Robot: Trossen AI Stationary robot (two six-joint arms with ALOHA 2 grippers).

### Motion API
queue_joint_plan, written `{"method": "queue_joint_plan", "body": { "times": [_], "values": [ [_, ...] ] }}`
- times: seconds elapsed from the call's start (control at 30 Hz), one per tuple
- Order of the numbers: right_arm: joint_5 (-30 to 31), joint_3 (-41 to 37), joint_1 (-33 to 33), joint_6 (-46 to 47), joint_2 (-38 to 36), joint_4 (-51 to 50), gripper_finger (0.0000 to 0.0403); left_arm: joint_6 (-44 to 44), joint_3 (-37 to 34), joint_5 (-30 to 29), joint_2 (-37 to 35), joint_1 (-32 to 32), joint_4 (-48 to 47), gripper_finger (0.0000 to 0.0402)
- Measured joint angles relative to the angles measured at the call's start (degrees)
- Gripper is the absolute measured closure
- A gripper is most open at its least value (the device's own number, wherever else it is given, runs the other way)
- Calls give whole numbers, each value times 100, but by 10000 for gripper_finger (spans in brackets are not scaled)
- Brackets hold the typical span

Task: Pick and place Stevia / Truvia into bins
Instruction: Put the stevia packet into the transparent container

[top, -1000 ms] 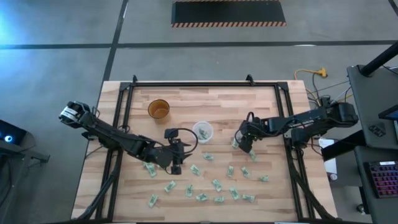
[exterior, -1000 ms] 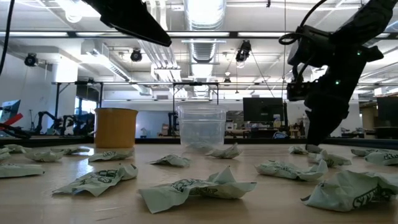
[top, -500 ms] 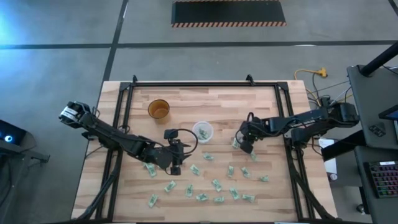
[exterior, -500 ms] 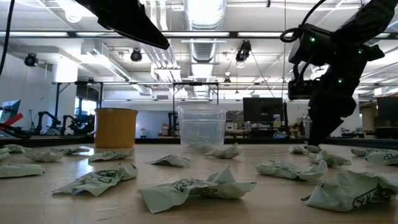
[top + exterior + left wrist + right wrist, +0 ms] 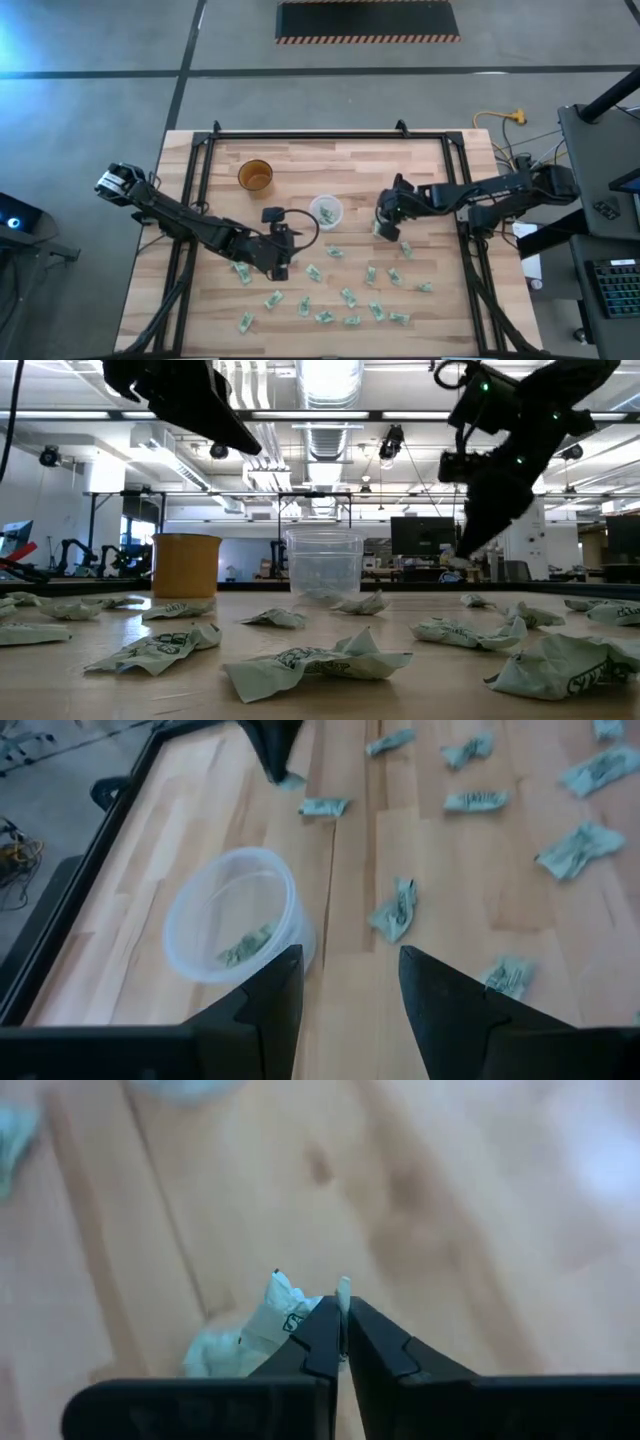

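Several crumpled pale green and white Stevia sachets [image 5: 345, 295] lie scattered on the near half of the wooden table. The translucent bin cup [image 5: 326, 211] stands upright mid-table, with a sachet [image 5: 243, 945] in it. My right gripper [image 5: 381, 228] hangs just right of the cup, above the table, shut on one sachet [image 5: 270, 1325]. My left gripper [image 5: 280, 268] stands open to the near left of the cup, nothing between its fingers [image 5: 275, 995]. My right gripper pinches a crumpled sachet between its two fingers, at their free ends, with one end [image 5: 285, 1312] sticking out past the tips. The fingers slant down from above. In the left wrist view the sachet [image 5: 291, 782] hangs at the fingertips, lifted clear of the table.
An amber-brown cup [image 5: 255, 175] stands at the far left of the table. A black frame rail [image 5: 330, 135] runs along the table's far edge and down both sides. The far half of the wooden top [image 5: 380, 165] carries only the two cups.
My right gripper has shut on a sachet on the table, then risen with it and gone a little toward the table's left, toward the translucent cup. The sachet is now lifted clear of the table.
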Motion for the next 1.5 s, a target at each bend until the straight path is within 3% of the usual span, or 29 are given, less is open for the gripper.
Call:
{"method": "queue_joint_plan", "body": {
  "times": [0.13, 0.23, 0.53, 0.67, 0.93, 1.2, 1.5],
  "values": [
    [729, 220, 42, -239, -72, 287, 392, -255, -5, 1, 2, 0, -227, 252],
    [856, 220, 135, -765, -28, 1198, 392, -283, -7, -4, 2, 0, -431, 252],
    [-374, 187, 203, -2108, 642, 3414, 392, -992, -7, 29, 2, 0, -1324, 252],
    [-491, 235, 201, -2477, 1108, 3952, 392, -1221, -7, 31, 2, 0, -1539, 252],
    [-491, 859, 199, -2813, 1978, 4096, 392, -1227, -7, 37, 2, 0, -1513, 252],
    [-489, 1212, 162, -2791, 2319, 4031, 389, -1232, -7, 46, -1, -1, -1511, 252],
    [-471, 1208, 149, -2772, 2138, 3705, 306, -1325, -178, 68, -4, 0, -1511, 252]
  ]
}}
